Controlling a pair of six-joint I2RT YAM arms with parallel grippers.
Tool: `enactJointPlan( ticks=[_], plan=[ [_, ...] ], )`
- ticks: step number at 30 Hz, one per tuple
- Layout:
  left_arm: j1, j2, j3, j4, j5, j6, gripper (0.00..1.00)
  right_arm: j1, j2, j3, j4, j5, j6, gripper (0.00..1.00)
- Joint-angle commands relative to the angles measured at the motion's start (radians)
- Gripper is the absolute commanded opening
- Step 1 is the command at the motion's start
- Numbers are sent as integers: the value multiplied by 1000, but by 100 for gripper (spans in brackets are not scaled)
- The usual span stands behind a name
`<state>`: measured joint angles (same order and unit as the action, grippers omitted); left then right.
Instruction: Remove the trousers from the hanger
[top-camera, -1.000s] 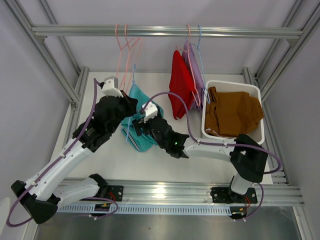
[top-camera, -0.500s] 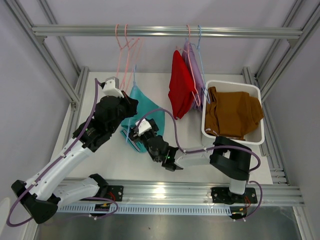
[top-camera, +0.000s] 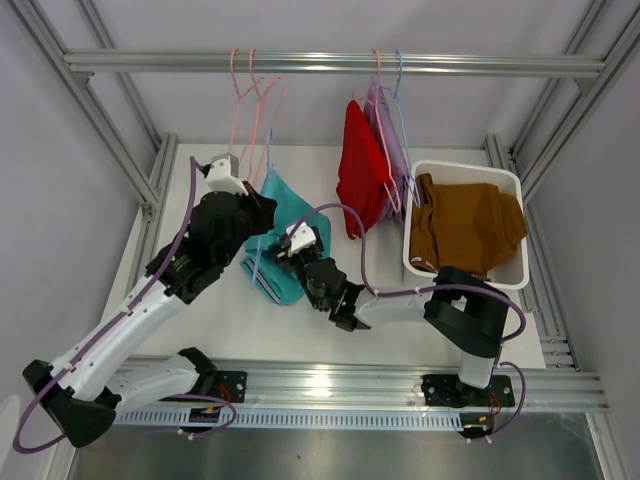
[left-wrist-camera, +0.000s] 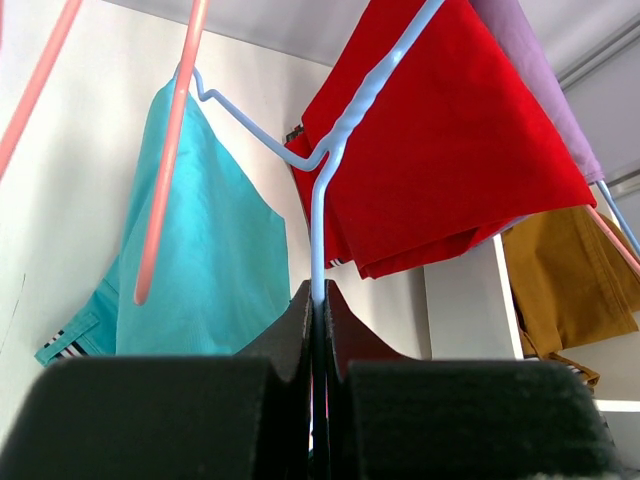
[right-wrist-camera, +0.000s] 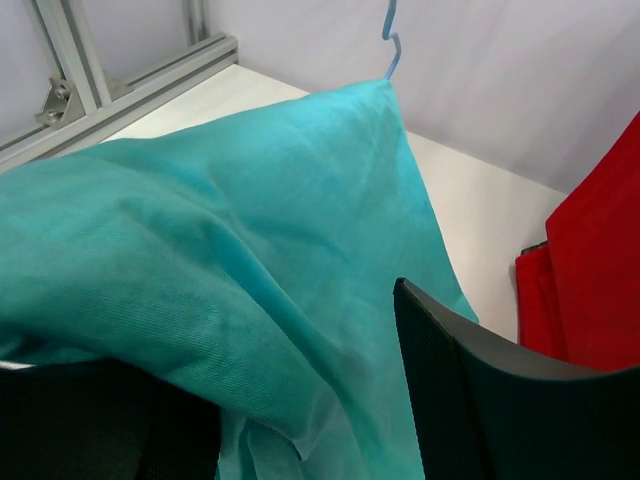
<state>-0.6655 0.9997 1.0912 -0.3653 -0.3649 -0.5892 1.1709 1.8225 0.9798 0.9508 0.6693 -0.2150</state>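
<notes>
The teal trousers (top-camera: 287, 212) hang on a blue wire hanger (top-camera: 267, 157) held off the rail, low over the table. My left gripper (top-camera: 254, 214) is shut on that hanger's wire (left-wrist-camera: 318, 230) below its twisted neck. My right gripper (top-camera: 291, 250) is open, with teal cloth (right-wrist-camera: 250, 250) lying between its jaws; its midpoint in the right wrist view (right-wrist-camera: 300, 370) is on the cloth. The red trousers (top-camera: 360, 170) and lavender trousers (top-camera: 388, 125) hang from the rail on hangers. The brown trousers (top-camera: 468, 225) lie in the basket. The yellow trousers are out of view.
A white basket (top-camera: 465, 167) stands at the right of the table. Empty pink hangers (top-camera: 245, 95) hang from the metal rail (top-camera: 330, 63) at the left. Frame posts stand on both sides. In the left wrist view a pink hanger (left-wrist-camera: 165, 170) crosses in front of the teal cloth.
My right gripper dipped toward the near left, then came back up, and the teal cloth shifted with it. The right arm's elbow folded inward. The left gripper stayed put.
</notes>
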Motion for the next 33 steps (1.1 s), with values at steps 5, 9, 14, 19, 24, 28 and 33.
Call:
enactJointPlan(
  ticks=[5, 9, 14, 19, 24, 28, 33],
  plan=[
    [-8, -1, 18, 66, 20, 19, 0, -33, -16, 63, 28, -20, 74, 63],
    [-8, 0, 19, 66, 21, 19, 1, -36, -2, 89, 17, -42, 92, 60],
    [-8, 0, 19, 63, 23, 19, 0, -36, 1, 103, -15, -60, 129, 61],
    [-8, 5, 21, 63, 26, 20, 1, -27, -6, 94, -41, -85, 163, 62],
    [-8, 7, 19, 63, 24, 20, 0, -16, 1, 88, -43, -79, 169, 63],
    [-8, 7, 19, 62, 23, 20, 0, -14, 21, 86, 6, -57, 157, 59],
    [-8, 8, 22, 63, 26, 22, 0, -20, 52, 97, 62, -10, 132, 41]
  ],
)
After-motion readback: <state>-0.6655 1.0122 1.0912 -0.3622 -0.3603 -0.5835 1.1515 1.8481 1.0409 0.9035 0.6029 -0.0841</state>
